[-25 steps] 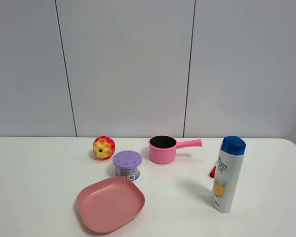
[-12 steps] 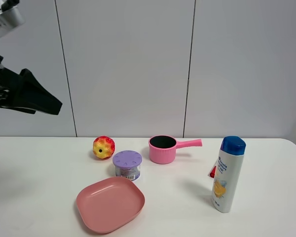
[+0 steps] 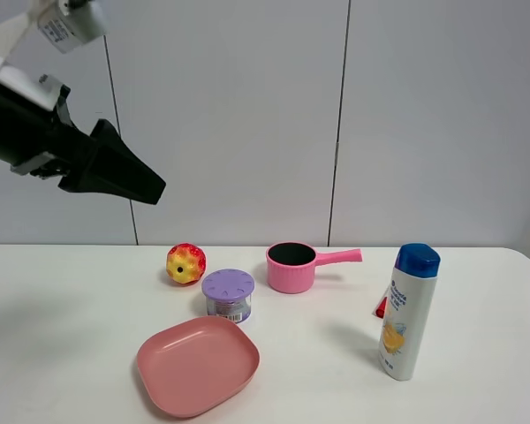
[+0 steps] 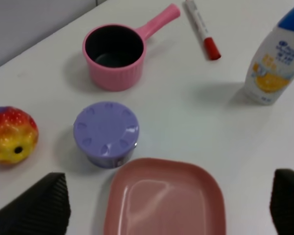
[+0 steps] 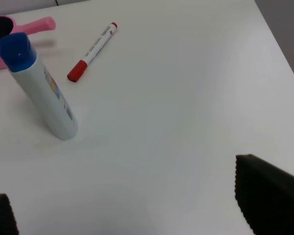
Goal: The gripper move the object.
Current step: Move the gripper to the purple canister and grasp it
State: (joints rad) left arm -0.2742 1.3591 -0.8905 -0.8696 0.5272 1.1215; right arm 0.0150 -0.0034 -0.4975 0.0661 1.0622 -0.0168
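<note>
The object, a small round tub (image 3: 228,294) with a lilac slotted lid and a barcode label, stands on the white table between the ball and the pink plate. It also shows in the left wrist view (image 4: 106,133). My left gripper (image 3: 146,187) is high above the table at the upper left, up and to the left of the tub, with a white label tag (image 3: 71,22) above the arm. In the left wrist view my left gripper (image 4: 169,196) is open and empty, its fingertips (image 4: 36,205) wide apart. My right gripper (image 5: 132,205) is open and empty above bare table.
A red-yellow ball (image 3: 185,263) lies left of the tub and a pink saucepan (image 3: 291,266) behind it on the right. A pink plate (image 3: 197,364) lies in front. A white shampoo bottle (image 3: 409,311) stands at the right with a red-capped marker (image 5: 92,51) behind it.
My left arm has come into the exterior view from the upper left and moved right and a little down. Nothing on the table has moved.
</note>
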